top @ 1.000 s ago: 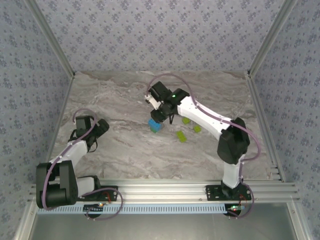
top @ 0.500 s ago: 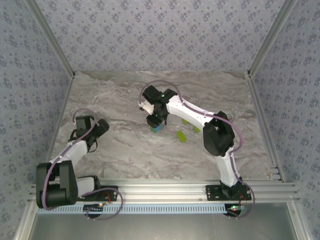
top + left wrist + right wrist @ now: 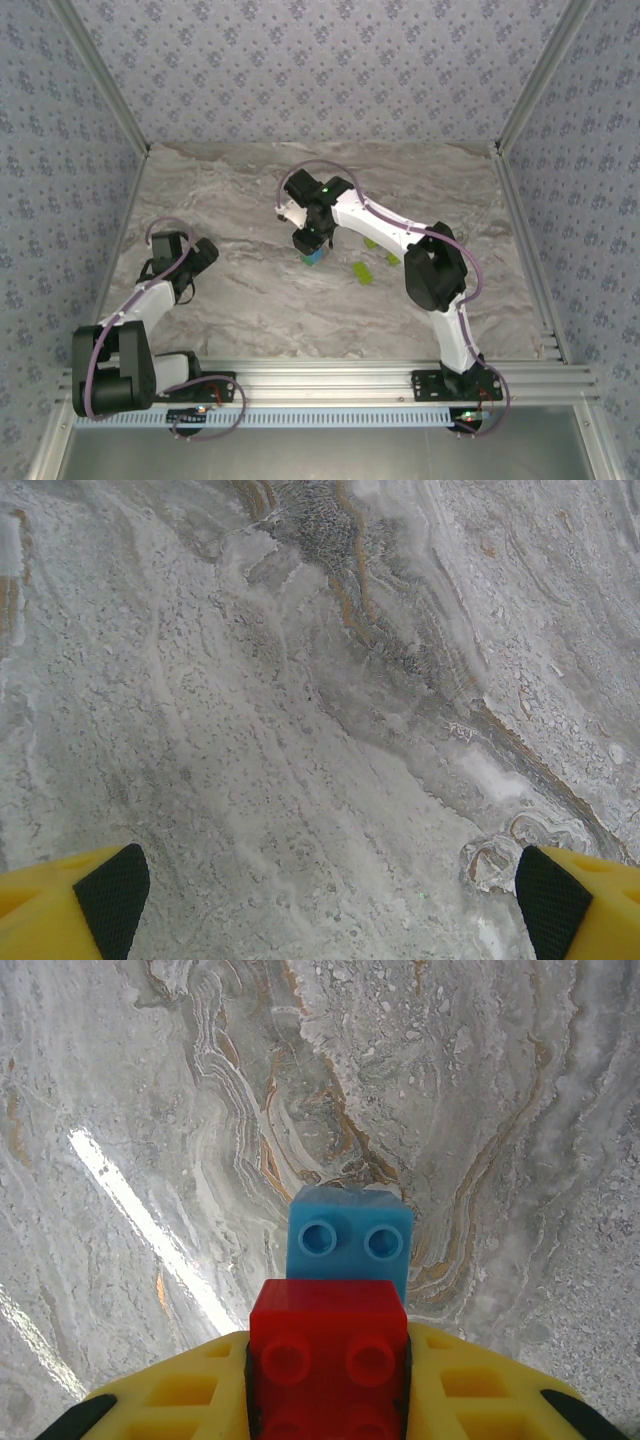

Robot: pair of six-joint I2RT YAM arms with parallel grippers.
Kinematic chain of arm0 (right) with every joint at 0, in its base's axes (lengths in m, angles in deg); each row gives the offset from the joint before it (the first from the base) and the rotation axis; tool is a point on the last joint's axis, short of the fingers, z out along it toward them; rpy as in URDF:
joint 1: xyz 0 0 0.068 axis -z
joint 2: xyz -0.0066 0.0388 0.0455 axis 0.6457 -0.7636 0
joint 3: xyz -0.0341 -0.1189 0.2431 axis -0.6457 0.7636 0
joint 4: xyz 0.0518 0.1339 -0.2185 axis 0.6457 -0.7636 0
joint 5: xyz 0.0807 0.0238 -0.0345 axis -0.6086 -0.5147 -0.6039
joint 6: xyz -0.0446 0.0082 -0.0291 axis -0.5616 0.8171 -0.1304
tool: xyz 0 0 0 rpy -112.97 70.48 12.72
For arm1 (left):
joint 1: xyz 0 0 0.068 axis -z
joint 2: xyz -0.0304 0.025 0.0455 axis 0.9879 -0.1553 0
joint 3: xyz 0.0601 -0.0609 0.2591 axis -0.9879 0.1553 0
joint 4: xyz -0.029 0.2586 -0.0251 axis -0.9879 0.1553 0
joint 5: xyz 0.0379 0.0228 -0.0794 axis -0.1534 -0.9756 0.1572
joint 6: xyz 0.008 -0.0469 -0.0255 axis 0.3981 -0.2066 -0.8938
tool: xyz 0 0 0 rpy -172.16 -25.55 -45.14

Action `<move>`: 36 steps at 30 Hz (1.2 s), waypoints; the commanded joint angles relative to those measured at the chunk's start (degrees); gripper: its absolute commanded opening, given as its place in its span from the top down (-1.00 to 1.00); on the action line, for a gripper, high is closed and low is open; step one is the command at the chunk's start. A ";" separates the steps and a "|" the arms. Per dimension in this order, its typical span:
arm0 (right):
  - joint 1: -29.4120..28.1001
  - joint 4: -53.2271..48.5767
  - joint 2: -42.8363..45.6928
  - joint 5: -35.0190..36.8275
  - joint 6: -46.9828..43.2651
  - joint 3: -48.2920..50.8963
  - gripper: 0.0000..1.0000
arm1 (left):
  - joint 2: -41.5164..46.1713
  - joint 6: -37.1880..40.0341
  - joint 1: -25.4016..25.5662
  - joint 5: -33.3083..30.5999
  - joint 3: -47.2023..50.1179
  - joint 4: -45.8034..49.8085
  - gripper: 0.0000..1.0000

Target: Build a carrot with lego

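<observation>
So the red brick (image 3: 328, 1355) runs off the bottom edge of the right wrist view, and so does the right gripper (image 3: 328, 1390) around it. From the top, that arm covers most of the blue brick (image 3: 315, 257). The yellow-green bricks (image 3: 363, 272) are too tiny to count studs. On the left gripper (image 3: 325, 905), both fingertips (image 3: 70, 900) are cut off at the bottom corners.

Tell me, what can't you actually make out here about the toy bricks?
Red brick: in the right wrist view, its lower part is cut off by the bottom edge.
Whether it is joined to the light blue brick: in the right wrist view, the red brick hides the joint.
Top view: the right gripper hides the red brick.
Yellow-green bricks: in the top view, too small to count studs.
</observation>
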 commanded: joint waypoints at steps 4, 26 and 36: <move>0.30 -2.17 -2.52 0.62 -0.89 -0.11 0.33 | -0.12 0.89 -0.49 0.60 -2.06 -0.23 -0.93; 1.46 -3.57 -3.62 -3.82 -2.51 0.15 0.33 | -0.13 0.89 -0.48 0.65 -2.09 -0.23 -0.93; -0.12 -3.53 -4.35 -4.44 -1.74 2.20 0.33 | -0.14 0.89 -0.50 0.67 -2.04 -0.23 -0.93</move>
